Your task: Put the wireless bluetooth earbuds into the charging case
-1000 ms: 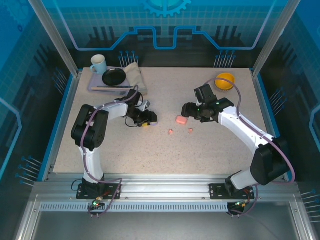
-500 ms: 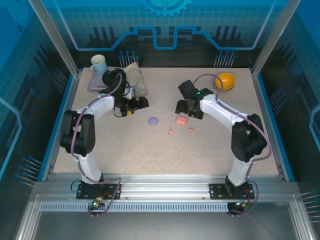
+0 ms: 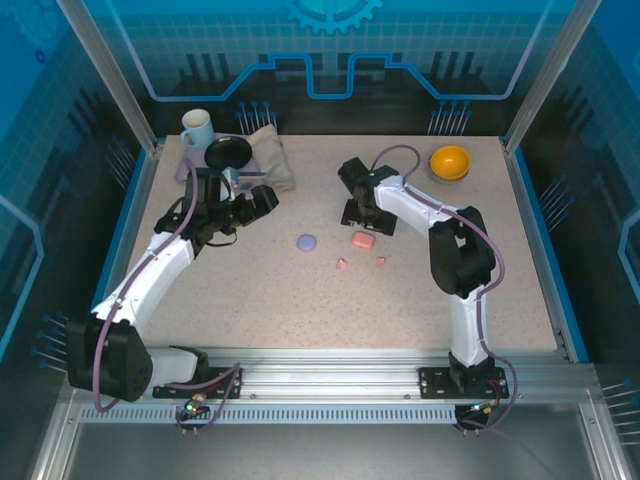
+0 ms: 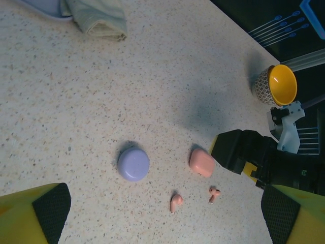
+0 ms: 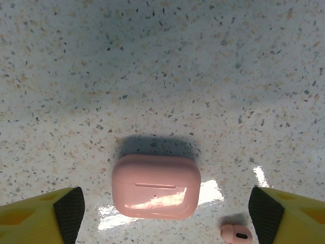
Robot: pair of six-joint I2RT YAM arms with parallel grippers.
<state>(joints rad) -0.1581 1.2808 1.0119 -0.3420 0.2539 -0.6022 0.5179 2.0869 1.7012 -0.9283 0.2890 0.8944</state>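
You're at the start: both pink earbuds (image 3: 341,264) lie loose on the table (image 3: 300,300) just beside the closed pink case (image 5: 156,186). Your right gripper (image 3: 366,222) hovers over it, spread and empty. Your left gripper (image 3: 258,203) is spread too. Next, probably open that lid.

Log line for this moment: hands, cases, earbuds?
left hand: open, empty | right hand: open, empty, near pink case | pink case: shut | purple case: shut | two pink earbuds: loose on table
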